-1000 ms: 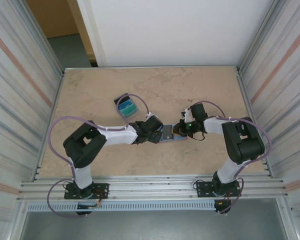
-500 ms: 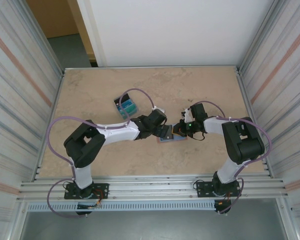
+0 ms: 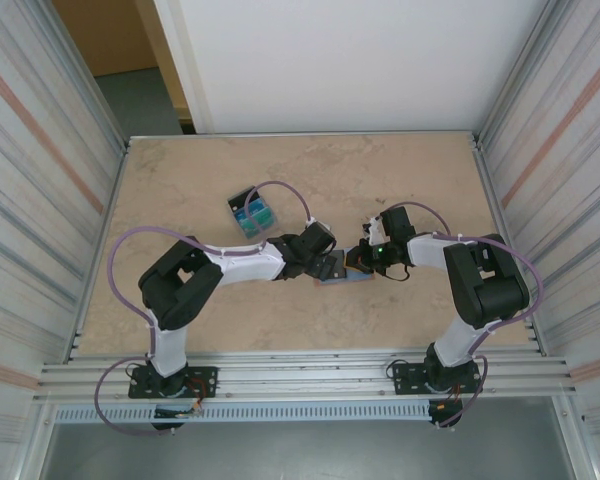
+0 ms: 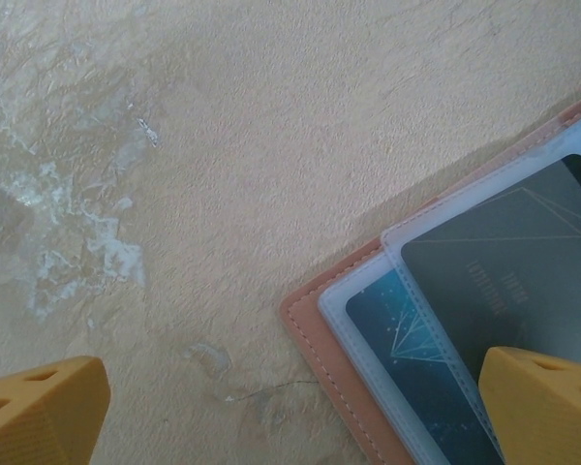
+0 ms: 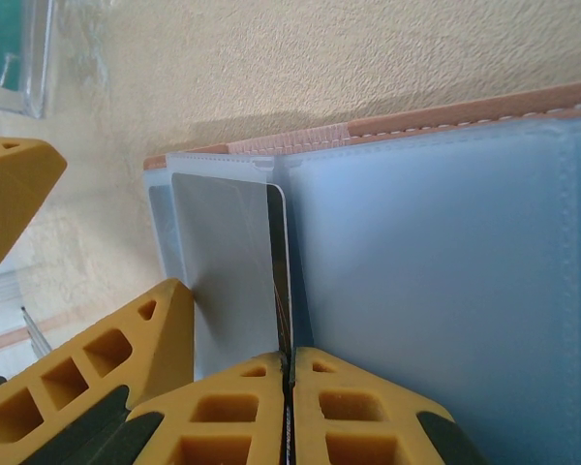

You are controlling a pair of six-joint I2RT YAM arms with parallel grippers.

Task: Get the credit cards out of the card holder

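Note:
The salmon-pink card holder lies open mid-table, its clear blue-grey pockets facing up. In the left wrist view its corner shows a teal card and a dark card in the pockets. My right gripper is shut on the edge of a thin dark card standing at the holder's fold. It shows from above as the right gripper. My left gripper is open, one finger over the holder's left half, the other over bare table; from above, the left gripper.
A clear box holding teal and blue cards sits behind the left arm; its corner appears at the right wrist view's top left. The left gripper's yellow fingers stand close beside my right fingers. Striped curtains flank the table.
The left gripper has shifted a little to the right onto the holder's left half, its forearm swinging with it. The right gripper has stayed put on the card.

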